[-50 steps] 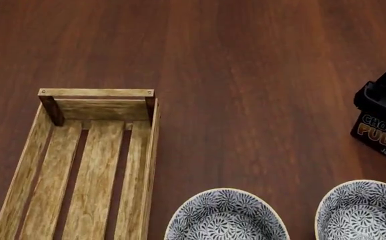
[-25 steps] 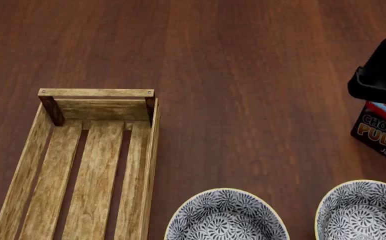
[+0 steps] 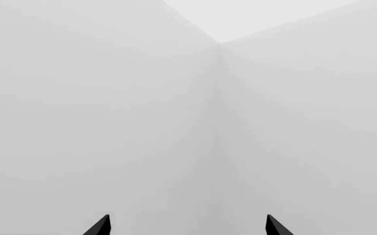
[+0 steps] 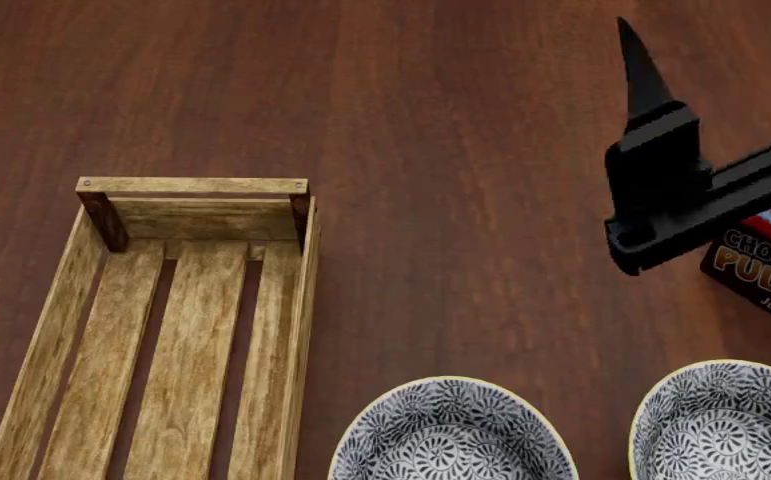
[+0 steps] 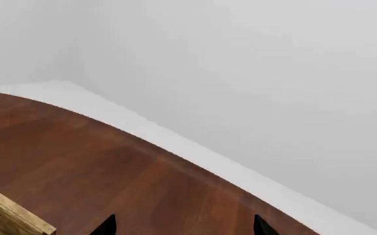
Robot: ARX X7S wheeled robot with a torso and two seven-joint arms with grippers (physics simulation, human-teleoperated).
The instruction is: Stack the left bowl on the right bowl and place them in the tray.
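Note:
The left bowl (image 4: 452,432) and the right bowl (image 4: 725,420), both white with a blue pattern, sit side by side at the near edge of the head view, each partly cut off. The tray (image 4: 172,330), a long light-wood crate, lies empty to their left; its corner shows in the right wrist view (image 5: 6,215). My right gripper (image 4: 725,70) hovers open and empty above the table beyond the right bowl, one black finger (image 4: 641,70) pointing away; its tips are wide apart in its wrist view (image 5: 183,227). My left gripper (image 3: 188,226) is open, faces a grey wall, and is outside the head view.
A dark chocolate pudding box (image 4: 765,265) stands at the right edge, partly behind my right gripper. The dark wooden table (image 4: 465,120) stretches beyond the tray and bowls; its far rounded edge (image 5: 175,147) shows against a grey wall.
My right gripper has moved left and farther into the head view from the right edge, uncovering the right bowl's corner; its finger now shows. Bowls, tray and box have not moved.

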